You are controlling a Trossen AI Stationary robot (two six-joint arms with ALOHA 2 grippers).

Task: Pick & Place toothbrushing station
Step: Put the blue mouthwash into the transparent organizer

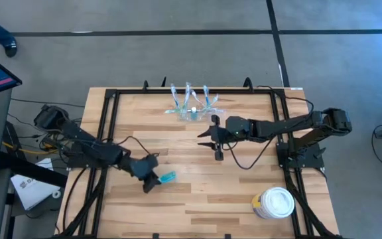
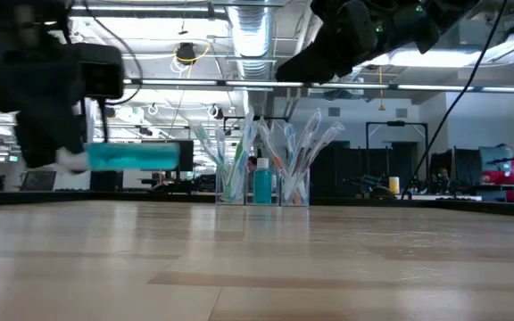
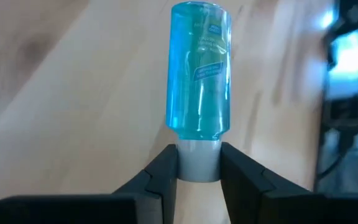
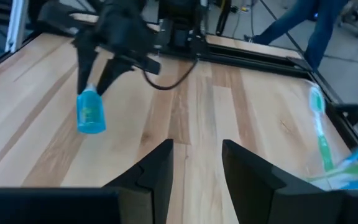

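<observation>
Dark fingers point(image 3: 166, 174) of the left tool point(image 3: 199, 171) fill the foreground of the left wrist view, pinched on the grey cap of a small blue bottle point(image 3: 199, 71), whose body sticks out straight ahead of the tips. From above, this tool point(image 1: 152, 180) sits over the near-left part of the wooden surface point(image 1: 197, 199), with the bottle point(image 1: 168, 177) pointing toward the middle. The level view shows the bottle point(image 2: 132, 156) held lying flat and clear of the wood.

Well ahead and to the right of the left tool, at the far edge, stands the clear plastic toothbrush holder point(image 1: 192, 109), already stocked with several toothbrushes point(image 1: 190, 94) standing up in it and another blue bottle point(image 2: 262, 185) between them. The right tool point(image 1: 217, 138) hovers just in front of the holder with its fingers point(image 4: 157, 165) parted and nothing between them. A white-lidded tub point(image 1: 274, 202) stands well in front of it, near the front-right corner.

By my reading the station is mostly filled. What remains is to carry the held bottle over to the holder, turn it upright and set it in; that step is not yet done.
</observation>
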